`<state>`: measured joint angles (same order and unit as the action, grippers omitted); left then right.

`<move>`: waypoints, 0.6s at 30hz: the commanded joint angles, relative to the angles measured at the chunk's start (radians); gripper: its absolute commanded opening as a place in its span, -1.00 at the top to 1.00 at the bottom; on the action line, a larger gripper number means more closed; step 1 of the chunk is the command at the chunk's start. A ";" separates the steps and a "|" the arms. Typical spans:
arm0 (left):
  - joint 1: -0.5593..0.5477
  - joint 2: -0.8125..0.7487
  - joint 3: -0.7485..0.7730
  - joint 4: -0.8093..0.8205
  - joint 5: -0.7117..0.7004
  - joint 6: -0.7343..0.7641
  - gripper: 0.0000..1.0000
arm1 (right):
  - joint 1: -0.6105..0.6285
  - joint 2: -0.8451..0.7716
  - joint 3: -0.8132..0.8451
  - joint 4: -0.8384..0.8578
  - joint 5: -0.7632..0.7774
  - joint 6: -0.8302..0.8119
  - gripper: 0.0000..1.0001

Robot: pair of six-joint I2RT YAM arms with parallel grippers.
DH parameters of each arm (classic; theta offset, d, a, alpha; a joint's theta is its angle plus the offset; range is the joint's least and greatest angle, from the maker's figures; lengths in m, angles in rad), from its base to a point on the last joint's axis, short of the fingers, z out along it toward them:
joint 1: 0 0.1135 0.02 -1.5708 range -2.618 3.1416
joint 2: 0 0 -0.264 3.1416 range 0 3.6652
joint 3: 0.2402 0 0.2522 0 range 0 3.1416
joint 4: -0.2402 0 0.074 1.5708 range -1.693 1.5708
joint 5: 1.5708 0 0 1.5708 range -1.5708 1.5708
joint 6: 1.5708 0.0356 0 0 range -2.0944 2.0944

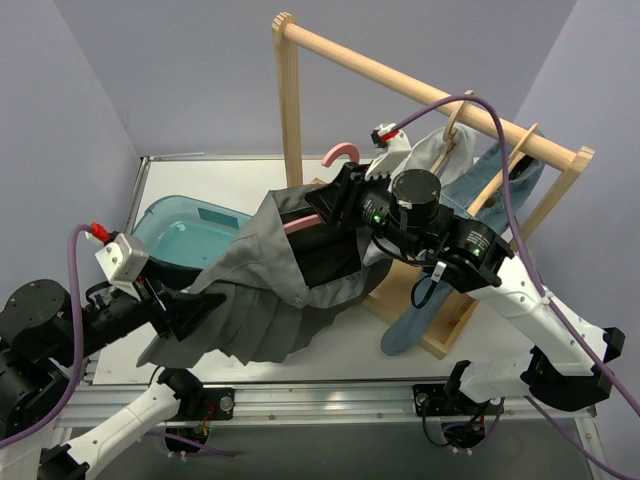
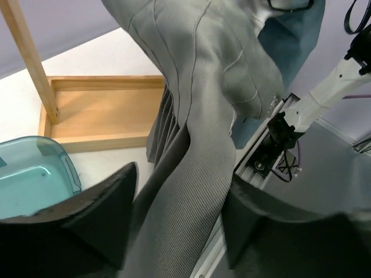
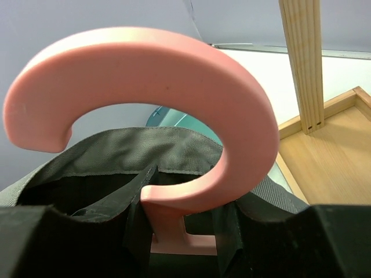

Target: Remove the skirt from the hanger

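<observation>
A grey pleated skirt hangs on a pink hanger, off the rack and over the table. My right gripper is shut on the hanger's neck just under the hook; in the right wrist view the hook rises above the gripper, with the skirt's waistband around it. My left gripper is closing on the skirt's lower part. In the left wrist view the grey cloth runs taut between the fingers of that gripper.
A wooden clothes rack with a tray base stands at the back right. A white garment and a blue denim one hang on it. A teal bin sits left of the skirt.
</observation>
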<state>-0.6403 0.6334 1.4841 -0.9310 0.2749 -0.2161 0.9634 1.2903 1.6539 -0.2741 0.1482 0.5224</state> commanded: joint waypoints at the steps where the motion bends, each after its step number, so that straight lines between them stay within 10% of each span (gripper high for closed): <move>1: -0.002 -0.009 -0.016 0.008 0.040 0.007 -0.20 | 0.000 -0.072 0.037 0.076 0.010 0.007 1.00; 5: -0.001 0.034 0.014 -0.090 -0.052 -0.002 0.90 | -0.003 -0.083 0.032 0.044 0.056 -0.012 1.00; 9: -0.001 0.026 0.054 -0.187 -0.468 -0.043 0.95 | -0.008 -0.085 0.006 -0.011 0.166 -0.030 1.00; 18: -0.002 -0.141 0.061 -0.220 -0.881 -0.238 0.95 | -0.035 -0.102 -0.059 -0.045 0.387 0.023 1.00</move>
<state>-0.6552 0.5819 1.5002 -1.0981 -0.2855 -0.3866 0.9634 1.2488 1.5791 -0.3145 0.3008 0.5575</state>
